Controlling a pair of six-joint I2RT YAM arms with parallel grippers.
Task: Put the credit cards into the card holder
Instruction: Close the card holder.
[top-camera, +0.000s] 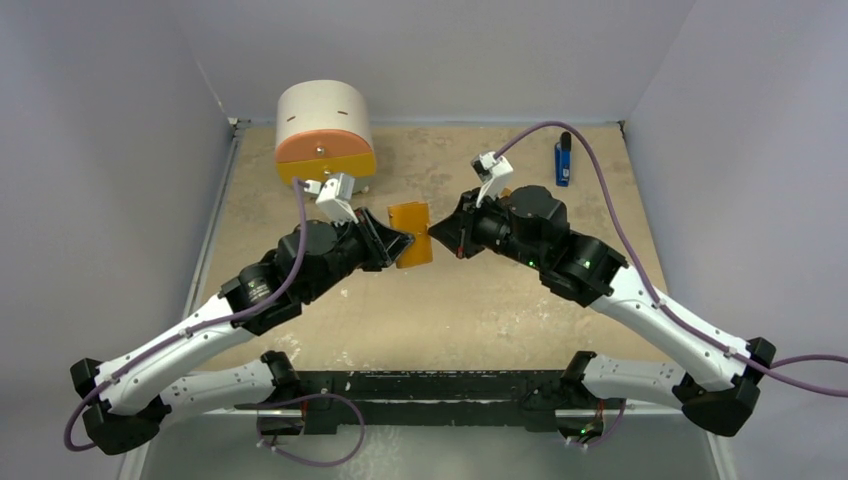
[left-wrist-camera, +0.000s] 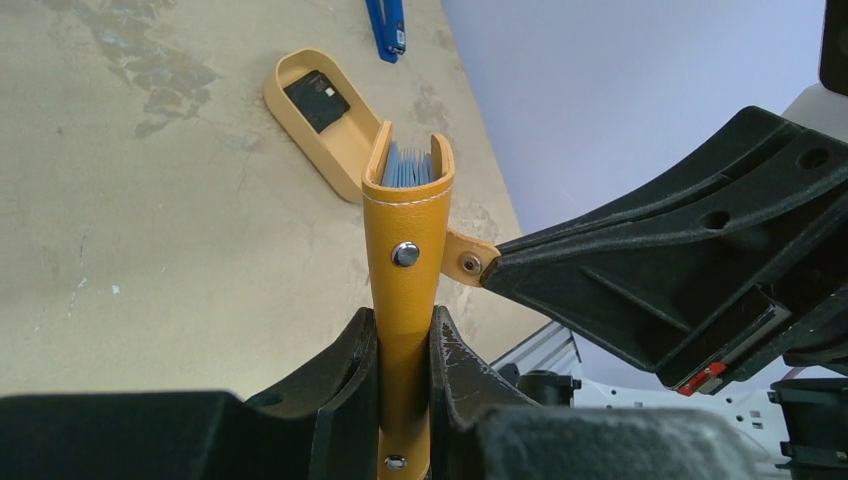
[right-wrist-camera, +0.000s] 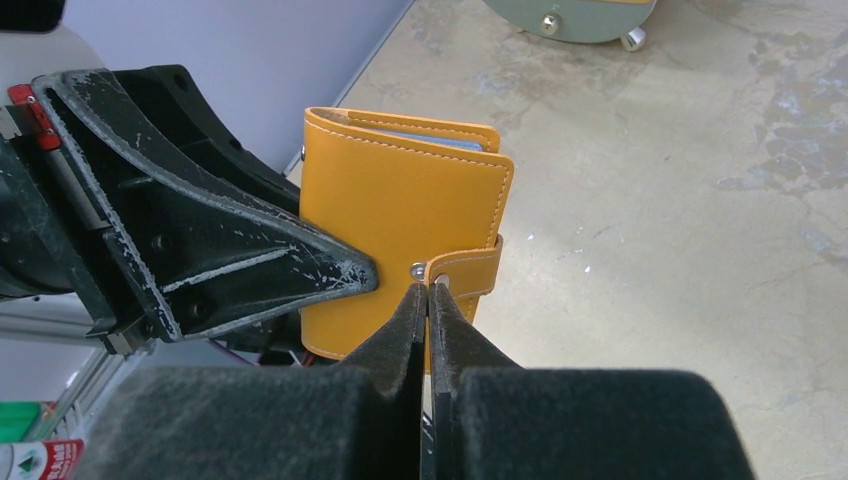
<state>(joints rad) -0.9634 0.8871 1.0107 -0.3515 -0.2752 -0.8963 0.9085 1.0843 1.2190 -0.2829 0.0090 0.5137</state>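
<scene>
Left fingers (left-wrist-camera: 345, 385) of ours clamp the card holder (left-wrist-camera: 405, 290); our right fingers (right-wrist-camera: 395, 335) pinch its snap strap (right-wrist-camera: 470, 270). Beyond them a credit card (left-wrist-camera: 320, 98) lies in a tan tray (left-wrist-camera: 335, 160).

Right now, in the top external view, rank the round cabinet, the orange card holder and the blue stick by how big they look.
1. round cabinet: clearly the largest.
2. card holder: mid-sized, its side edges partly hidden.
3. blue stick: nearly as long as the holder but far thinner, so smallest.

Bare tabletop (top-camera: 470, 310) nearside; card holder (top-camera: 412, 232) and round cabinet (top-camera: 325, 130) beyond.
</scene>
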